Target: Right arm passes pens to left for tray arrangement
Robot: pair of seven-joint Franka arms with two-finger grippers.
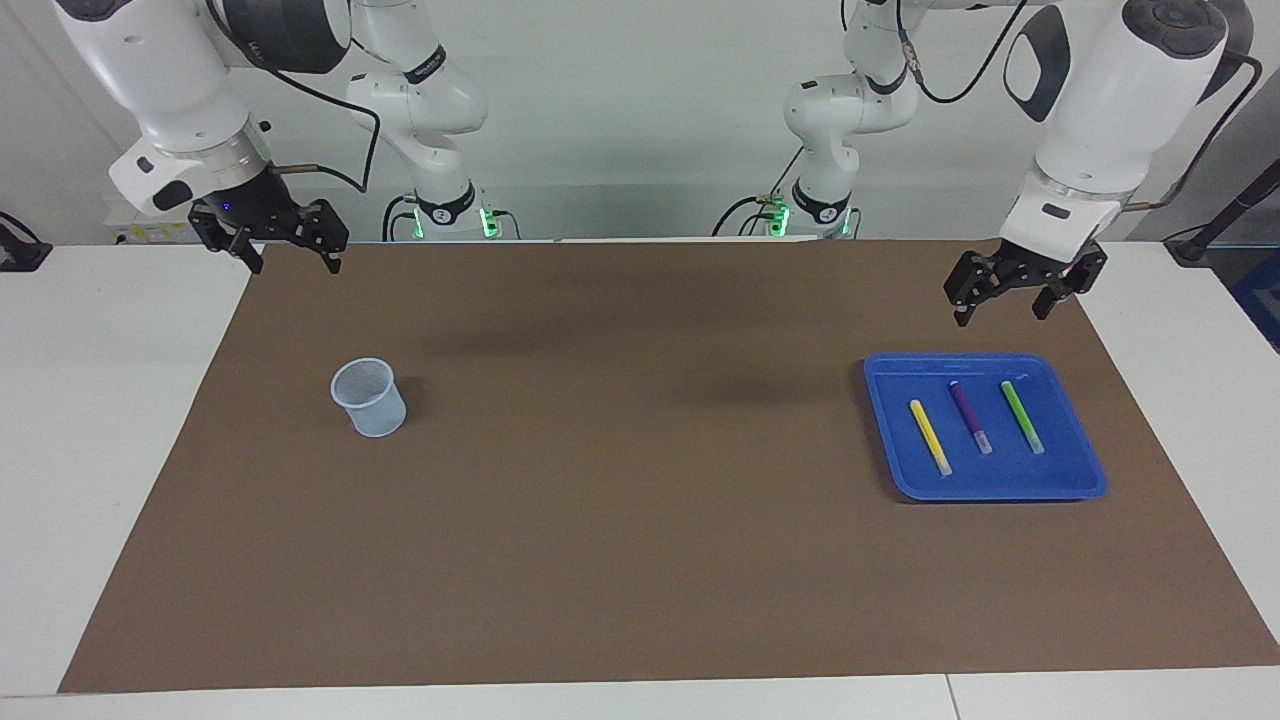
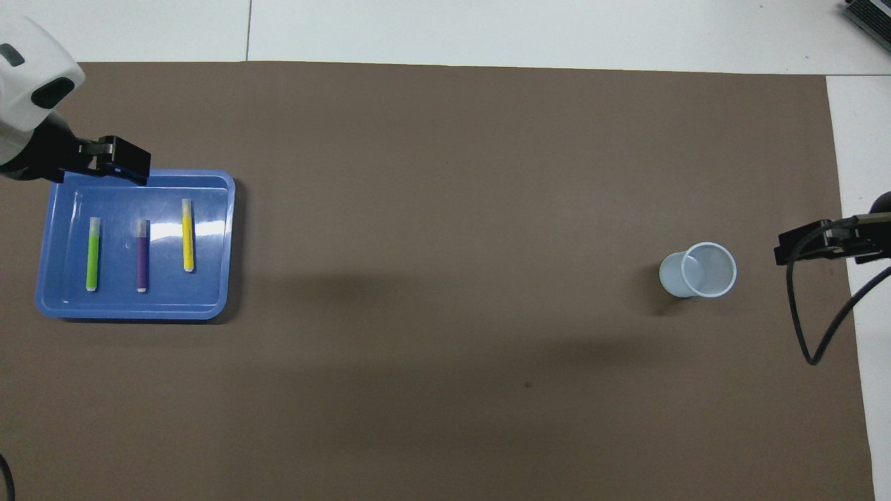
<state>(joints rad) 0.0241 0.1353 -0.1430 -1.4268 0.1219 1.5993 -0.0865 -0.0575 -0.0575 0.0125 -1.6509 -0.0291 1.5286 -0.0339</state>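
Note:
The blue tray [image 1: 1000,475] [image 2: 209,278] lies on the brown mat toward the left arm's end of the table. In it three pens lie side by side, apart from each other: yellow [image 1: 930,437] [image 2: 187,235], purple [image 1: 970,417] [image 2: 142,255] and green [image 1: 1022,416] [image 2: 92,254]. My left gripper [image 1: 1000,312] [image 2: 115,167] hangs open and empty, raised well above the tray and touching nothing. My right gripper [image 1: 295,265] [image 2: 814,243] waits open and empty in the air over the mat's edge at the right arm's end.
A small pale-blue plastic cup [image 1: 369,397] [image 2: 698,270] stands upright on the mat toward the right arm's end, with nothing showing inside. The brown mat [image 1: 620,480] covers most of the white table. A black cable [image 2: 800,327] loops down from the right arm.

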